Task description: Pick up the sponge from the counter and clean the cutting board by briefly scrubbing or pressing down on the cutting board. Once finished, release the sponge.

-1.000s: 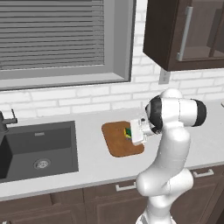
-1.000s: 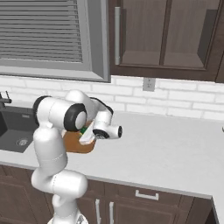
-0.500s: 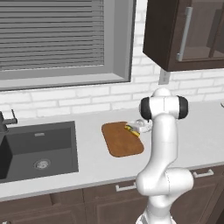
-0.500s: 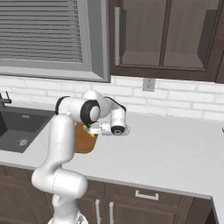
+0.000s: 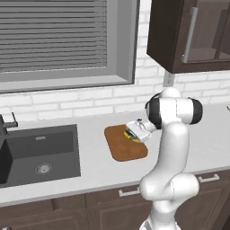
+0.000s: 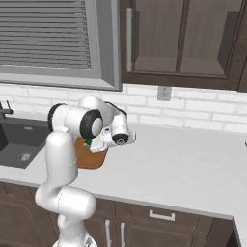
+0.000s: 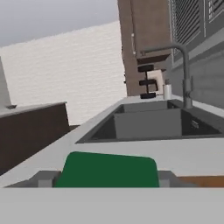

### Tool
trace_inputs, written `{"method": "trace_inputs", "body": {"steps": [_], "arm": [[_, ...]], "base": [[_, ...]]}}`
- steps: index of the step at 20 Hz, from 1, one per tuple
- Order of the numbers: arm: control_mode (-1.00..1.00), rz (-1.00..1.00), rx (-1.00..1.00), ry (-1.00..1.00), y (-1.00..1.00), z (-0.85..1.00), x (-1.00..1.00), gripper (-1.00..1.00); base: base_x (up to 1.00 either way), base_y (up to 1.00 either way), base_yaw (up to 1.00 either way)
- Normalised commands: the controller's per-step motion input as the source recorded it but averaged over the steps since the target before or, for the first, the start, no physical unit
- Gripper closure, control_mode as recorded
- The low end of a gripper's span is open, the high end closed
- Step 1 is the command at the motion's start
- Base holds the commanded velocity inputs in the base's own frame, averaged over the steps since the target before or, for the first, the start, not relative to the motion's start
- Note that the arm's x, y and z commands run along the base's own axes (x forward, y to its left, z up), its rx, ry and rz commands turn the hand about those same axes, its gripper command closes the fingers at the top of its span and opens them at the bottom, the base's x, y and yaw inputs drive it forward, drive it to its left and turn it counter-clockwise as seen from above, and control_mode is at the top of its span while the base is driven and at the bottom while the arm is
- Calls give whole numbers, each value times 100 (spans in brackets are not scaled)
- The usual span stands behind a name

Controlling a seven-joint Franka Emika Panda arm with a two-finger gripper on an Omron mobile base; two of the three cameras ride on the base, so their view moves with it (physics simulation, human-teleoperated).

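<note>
Counter (image 5: 96, 166) left, near and right of the cutting board (image 5: 121, 148) lies open; brick wall (image 5: 90, 101) bounds the far side.

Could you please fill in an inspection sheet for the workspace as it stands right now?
Surface: light counter over dark cabinets, with a dark sink set into it on the left.
Job's things: brown cutting board lies flat on the counter beside the sink; the sponge, green over yellow, sits in the hand above the board's far right part. Contact with the board cannot be told.
Clutter: a few small objects on the counter past the sink.
Grippers: the hand is shut on the sponge, the sponge's green face showing between the finger tips in the hand view.
Cables: nothing seen.
Surroundings: tall faucet at the sink, window with blinds, white brick wall, wall outlet, upper cabinets.
</note>
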Motion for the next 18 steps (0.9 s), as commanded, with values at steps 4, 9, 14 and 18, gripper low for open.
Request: {"method": "trace_inputs", "body": {"steps": [4,9,14,18], "arm": [[-100,-46,-44,-38,39,-30,35,100],[-100,-43,-37,-7,9,-100,34,100],[-100,-25,-15,-2,0,-100,12,100],[-100,-4,1,-31,19,-82,-16,100]], "base": [[0,0,0],[0,0,0],[0,0,0],[0,0,0]]}}
